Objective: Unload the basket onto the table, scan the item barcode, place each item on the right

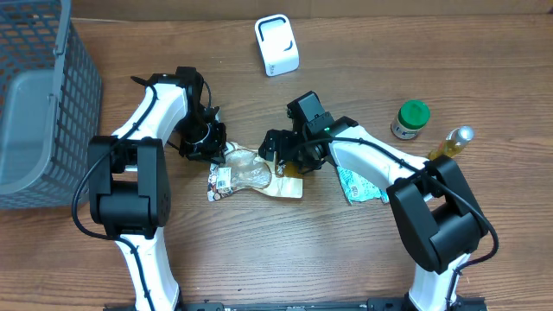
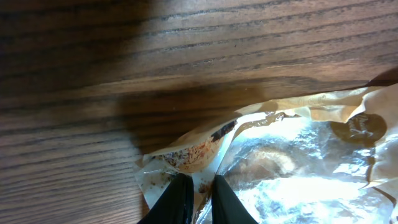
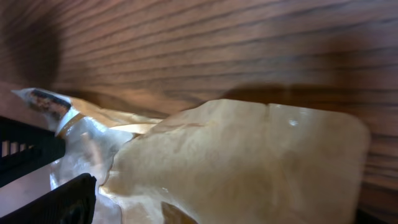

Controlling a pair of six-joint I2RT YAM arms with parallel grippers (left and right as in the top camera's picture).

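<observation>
Nearest the arm bases, a teal pouch (image 1: 359, 186) is seen flat on the table (image 1: 346, 250), partly under the right arm. Just beyond it, at the middle of the table, the snack packet (image 1: 251, 175) lies flat, clear film with tan ends. A small white label (image 1: 223, 181) is seen near its left end; whether it bears the barcode cannot be told.

The packet's left edge is pinched by the left gripper (image 2: 198, 198), its fingers (image 2: 179, 200) drawn almost together on the crinkled film. The right gripper (image 1: 281, 160) is held wide apart over the packet's tan right end, and nothing is clamped by it; only one black finger (image 3: 62, 202) is shown clearly in the wrist view.

Farther off on the right, a jar with a green lid (image 1: 411, 119) and a bottle of yellow liquid (image 1: 451, 145) stand near each other. A grey mesh basket (image 1: 39, 52) is placed at the far left. The white scanner (image 1: 276, 45) stands upright at the far edge, well apart from the packet.
</observation>
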